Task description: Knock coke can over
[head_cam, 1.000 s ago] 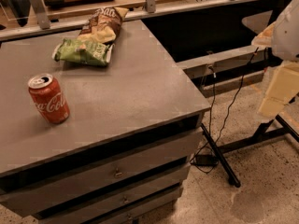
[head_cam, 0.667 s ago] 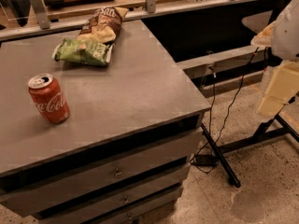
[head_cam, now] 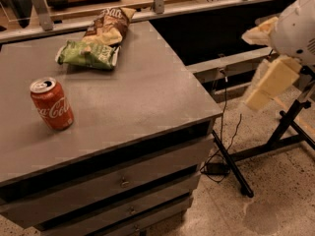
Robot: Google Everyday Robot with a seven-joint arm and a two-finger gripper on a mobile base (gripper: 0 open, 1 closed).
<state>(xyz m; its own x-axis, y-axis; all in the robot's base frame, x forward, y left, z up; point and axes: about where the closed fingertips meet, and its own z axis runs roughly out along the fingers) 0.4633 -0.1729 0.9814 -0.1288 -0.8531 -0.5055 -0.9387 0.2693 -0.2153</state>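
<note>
The coke can (head_cam: 51, 104) is a red can with white script and a silver top. It stands upright near the left edge of the grey cabinet top (head_cam: 142, 97). My gripper (head_cam: 251, 68) hangs in the air to the right of the cabinet, off its right edge and far from the can. Its cream fingers (head_cam: 269, 81) are spread apart and hold nothing.
A green chip bag (head_cam: 88, 55) and a brown chip bag (head_cam: 107, 26) lie at the back of the cabinet top. The cabinet has drawers (head_cam: 123, 181) in front. A black stand (head_cam: 285, 127) and cables (head_cam: 221, 146) are on the floor at the right. A rail (head_cam: 157, 11) runs behind.
My gripper has shifted a little to the left, toward the cabinet. The can and the bags have not moved.
</note>
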